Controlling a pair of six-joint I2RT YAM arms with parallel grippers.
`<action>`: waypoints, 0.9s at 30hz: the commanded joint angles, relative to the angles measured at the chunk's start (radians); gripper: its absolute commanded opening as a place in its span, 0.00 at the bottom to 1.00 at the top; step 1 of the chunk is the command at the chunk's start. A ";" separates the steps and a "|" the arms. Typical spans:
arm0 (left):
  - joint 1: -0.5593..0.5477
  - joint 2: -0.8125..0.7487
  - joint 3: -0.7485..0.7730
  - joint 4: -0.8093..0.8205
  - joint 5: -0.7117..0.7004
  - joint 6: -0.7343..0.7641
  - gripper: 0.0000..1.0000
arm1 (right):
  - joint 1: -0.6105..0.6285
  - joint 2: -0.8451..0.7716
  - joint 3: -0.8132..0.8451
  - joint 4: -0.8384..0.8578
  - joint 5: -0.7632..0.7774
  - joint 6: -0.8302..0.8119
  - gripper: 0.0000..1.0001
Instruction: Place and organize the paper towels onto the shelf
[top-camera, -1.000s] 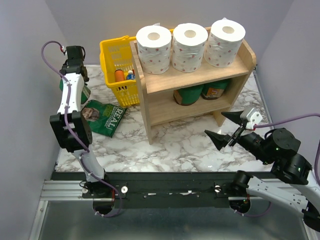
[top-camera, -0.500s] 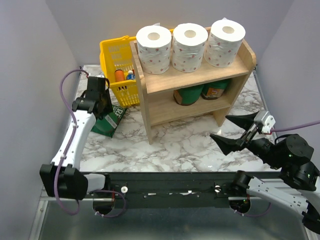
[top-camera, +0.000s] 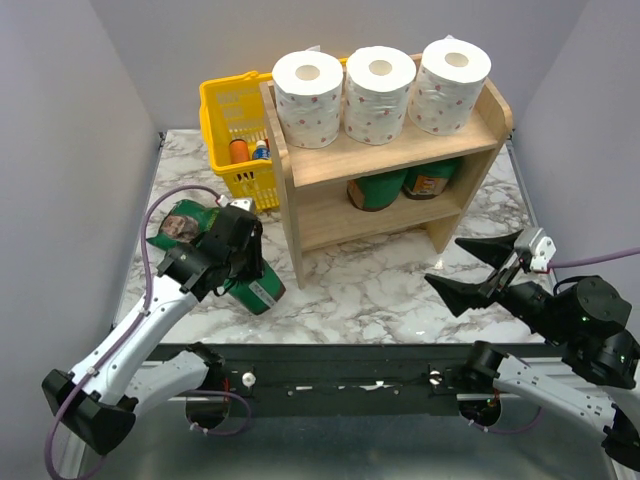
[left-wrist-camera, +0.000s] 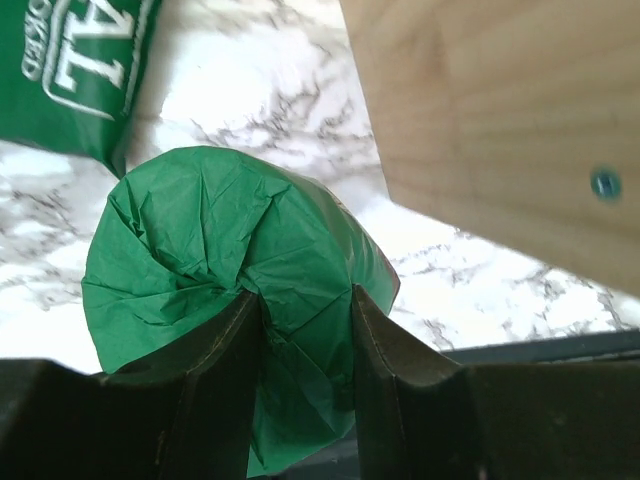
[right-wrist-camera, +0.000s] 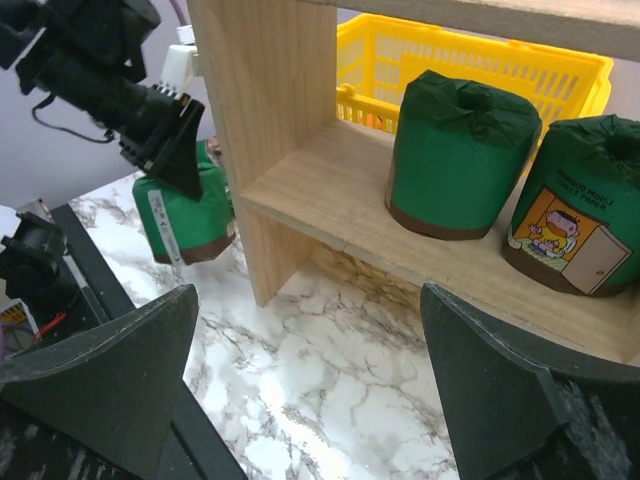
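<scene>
- A green-wrapped roll (left-wrist-camera: 200, 230) is clamped in the left hand (left-wrist-camera: 302, 298), low over the table (top-camera: 370, 290), beside the shelf's (top-camera: 390, 150) left post.
- The right hand (top-camera: 442, 261) is held wide open before the shelf.

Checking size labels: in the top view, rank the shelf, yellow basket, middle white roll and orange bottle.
Largest to smallest: shelf, yellow basket, middle white roll, orange bottle. The yellow basket is partly hidden behind the shelf, still clearly second.
</scene>
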 joint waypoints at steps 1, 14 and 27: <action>-0.125 -0.077 -0.035 -0.039 -0.083 -0.120 0.29 | 0.005 0.001 -0.023 -0.011 0.034 0.043 1.00; -0.680 -0.064 -0.092 0.004 -0.308 -0.264 0.29 | 0.005 0.025 -0.023 -0.019 0.040 0.071 1.00; -0.983 0.062 0.000 0.116 -0.459 0.010 0.29 | 0.005 0.008 -0.003 -0.047 0.069 0.100 1.00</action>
